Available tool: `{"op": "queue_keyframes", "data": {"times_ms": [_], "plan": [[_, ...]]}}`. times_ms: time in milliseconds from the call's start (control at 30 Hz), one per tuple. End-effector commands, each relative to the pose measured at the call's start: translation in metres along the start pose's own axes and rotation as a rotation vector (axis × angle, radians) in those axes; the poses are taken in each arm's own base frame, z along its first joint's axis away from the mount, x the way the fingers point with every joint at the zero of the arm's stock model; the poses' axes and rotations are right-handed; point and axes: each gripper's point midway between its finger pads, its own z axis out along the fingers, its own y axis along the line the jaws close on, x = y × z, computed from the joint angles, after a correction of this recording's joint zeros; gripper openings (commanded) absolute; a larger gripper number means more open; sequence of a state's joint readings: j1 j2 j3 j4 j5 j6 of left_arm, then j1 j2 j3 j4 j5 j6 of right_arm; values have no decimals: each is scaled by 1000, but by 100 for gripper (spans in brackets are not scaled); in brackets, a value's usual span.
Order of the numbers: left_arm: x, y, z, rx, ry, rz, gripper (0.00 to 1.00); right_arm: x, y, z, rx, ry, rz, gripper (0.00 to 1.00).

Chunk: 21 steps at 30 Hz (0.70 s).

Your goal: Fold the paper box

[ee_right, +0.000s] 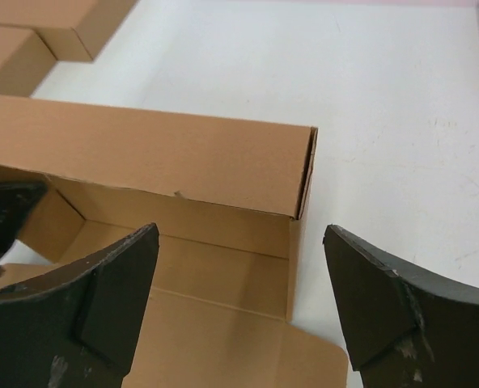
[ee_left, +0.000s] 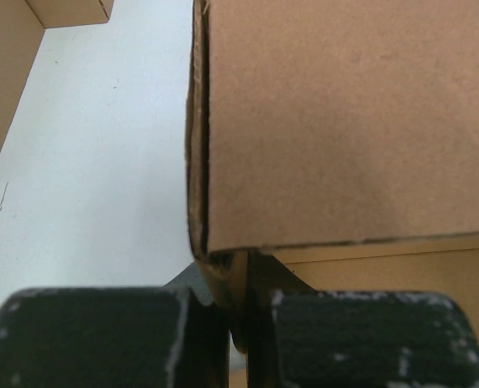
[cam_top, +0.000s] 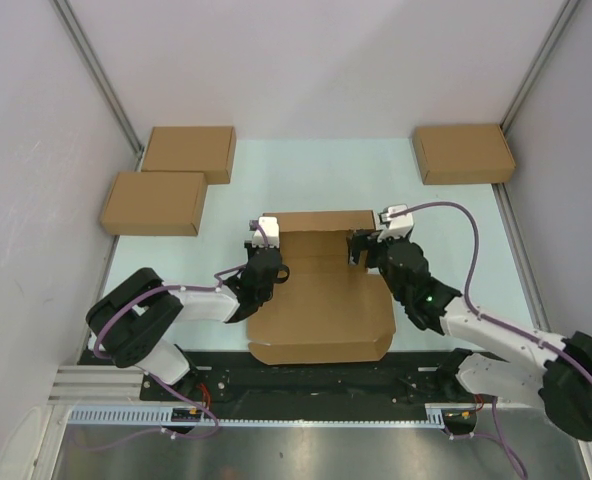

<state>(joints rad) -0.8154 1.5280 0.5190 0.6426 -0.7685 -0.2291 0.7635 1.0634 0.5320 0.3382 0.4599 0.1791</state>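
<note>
A pale bench (cam_top: pixel 276 190) is enclosed by white walls (cam_top: pixel 326 60). The box (cam_top: pixel 321 300) is found mid-bench, toward the near edge, with its long axis laid left to right. Its far wall is raised and its lid flap is spread flat toward the arms. At its left end, a cardboard edge is pinched by the left gripper (ee_left: pixel 238 311). The right gripper (ee_right: pixel 241 242) is held spread with nothing in it, and the box's far right corner is framed just ahead, between its fingers. That end is judged the right arm's to take, being nearer. Three closed boxes (cam_top: pixel 154 203) are set at the far corners, two together at the left and one at the right.
</note>
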Motion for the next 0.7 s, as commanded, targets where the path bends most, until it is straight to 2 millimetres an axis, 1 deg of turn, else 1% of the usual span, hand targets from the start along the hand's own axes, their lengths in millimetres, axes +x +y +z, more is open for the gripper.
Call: {"op": "queue_keyframes", "data": {"times_ms": [0, 67, 100, 133, 167, 200, 233, 267, 300, 367, 400, 433, 467, 500, 533, 567, 633, 667], "plan": [[-3, -4, -2, 12, 3, 68, 0, -36, -2, -21, -5, -68, 32, 89], [-4, -3, -2, 9, -1, 68, 0, -50, -11, -22, 14, -93, 88, 90], [-4, -3, -2, 9, -2, 67, 0, -60, -12, -20, 14, -92, 173, 90], [-3, -3, -2, 9, -1, 68, 0, -62, -14, -17, 8, -77, 217, 90], [-3, -2, -2, 8, -3, 66, 0, -62, -6, -14, -58, -41, 267, 90], [-3, -2, -2, 7, -4, 65, 0, -64, -20, -6, -32, -27, 348, 93], [-2, -1, -3, 7, -3, 66, 0, -68, -18, -3, -57, -21, 392, 93], [-3, -1, -3, 8, -9, 63, 0, -69, -9, -3, -140, 3, 429, 93], [-3, -1, -3, 6, -10, 66, 0, -78, -21, 3, -129, -24, 468, 94], [-3, -1, -3, 7, -16, 64, 0, -76, -12, 6, -215, 18, 550, 95], [-3, -1, -3, 6, -17, 66, 0, -80, -10, 8, -246, 12, 574, 94], [-4, -1, -3, 6, -18, 65, 0, -76, -18, 15, -241, 32, 618, 94], [-3, -1, -3, 6, -18, 65, 0, -74, -10, 15, -300, 64, 632, 95], [-2, -1, -2, 6, -16, 67, 0, -76, -9, 17, -327, 66, 645, 94], [-2, 0, -2, 3, -16, 67, 0, -67, -11, 23, -331, 99, 668, 93], [-3, -1, -2, 3, -18, 63, 0, -65, -6, 22, -368, 119, 667, 93], [-1, 0, -2, 0, -16, 65, 0, -59, -4, 25, -375, 137, 665, 93], [-2, 0, -1, -2, -16, 66, 0, -52, -4, 28, -376, 157, 663, 92]]}}
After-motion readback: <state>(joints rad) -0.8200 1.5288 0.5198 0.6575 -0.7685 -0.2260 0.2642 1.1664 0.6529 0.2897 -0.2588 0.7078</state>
